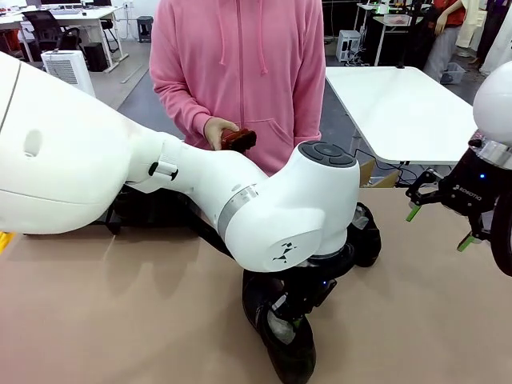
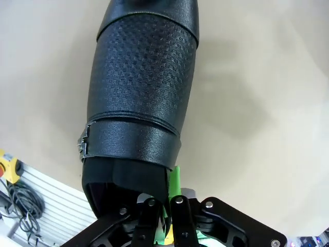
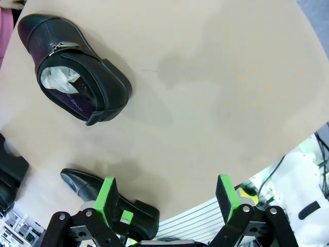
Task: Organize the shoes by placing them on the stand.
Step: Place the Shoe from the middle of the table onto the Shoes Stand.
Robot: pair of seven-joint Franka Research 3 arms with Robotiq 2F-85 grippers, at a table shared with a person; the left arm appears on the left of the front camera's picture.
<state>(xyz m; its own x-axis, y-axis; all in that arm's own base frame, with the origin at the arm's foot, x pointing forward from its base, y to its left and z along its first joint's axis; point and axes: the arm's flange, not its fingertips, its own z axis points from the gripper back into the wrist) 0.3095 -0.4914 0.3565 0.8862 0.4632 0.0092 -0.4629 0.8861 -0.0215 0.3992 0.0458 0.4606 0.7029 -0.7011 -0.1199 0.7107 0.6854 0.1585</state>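
status: placement in progress. the left gripper (image 2: pixel 170 191) is clenched on the rear collar of a glossy black embossed-leather dress shoe with a side buckle, the held shoe (image 2: pixel 141 77). in the front view this shoe (image 1: pixel 282 342) sits at the near middle of the flat tan table (image 1: pixel 120 320), toe away from the robot. whether its sole is clear of the surface cannot be told. the right gripper (image 3: pixel 167 194) hangs over the table's right side with its jaws released, spread wide and empty. below it, a black buckled dress shoe stuffed with crumpled white paper, the stuffed shoe (image 3: pixel 72 77), lies flat on the table. the held shoe is close to the table's robot-side edge, partly behind one green pad. the low matte-black stand (image 1: pixel 148 210) is mostly hidden behind the left arm, so its load cannot be read. judgement: at least two shoes are off the stand and the task is incomplete. a person in a pink hooded top holds a small brown brush (image 1: pixel 238 140).
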